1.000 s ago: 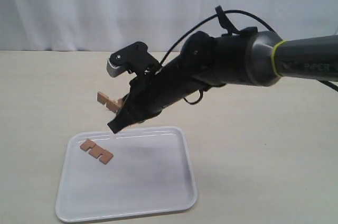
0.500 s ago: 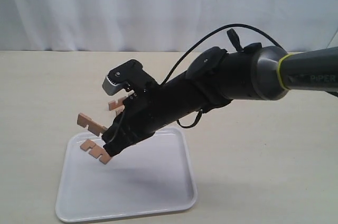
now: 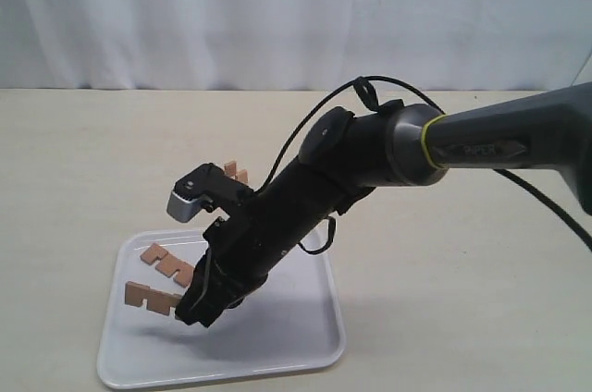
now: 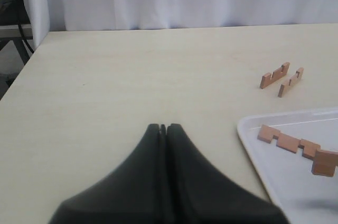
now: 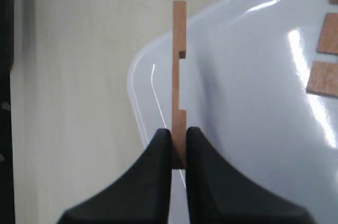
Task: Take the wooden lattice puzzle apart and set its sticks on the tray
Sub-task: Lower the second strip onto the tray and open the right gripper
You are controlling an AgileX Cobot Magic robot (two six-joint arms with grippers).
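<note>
The right hand (image 3: 190,309) was pinched shut on one end of a thin wooden stick (image 3: 148,298). It held the stick low over the white tray (image 3: 296,346), close to another stick (image 3: 168,264) that lay flat there. On the bench (image 4: 132,76), two more sticks (image 4: 274,75) stood on edge, apart from the tray. The left hand (image 4: 163,129) was closed and held nothing. The sticks looked light, hard and smooth. A firm pinch on the flat sides at one end, away from the notches, seemed best.

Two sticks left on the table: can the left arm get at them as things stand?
Probably yes: only bare table lies between the shut, empty left gripper and the two sticks; it must open first.
</note>
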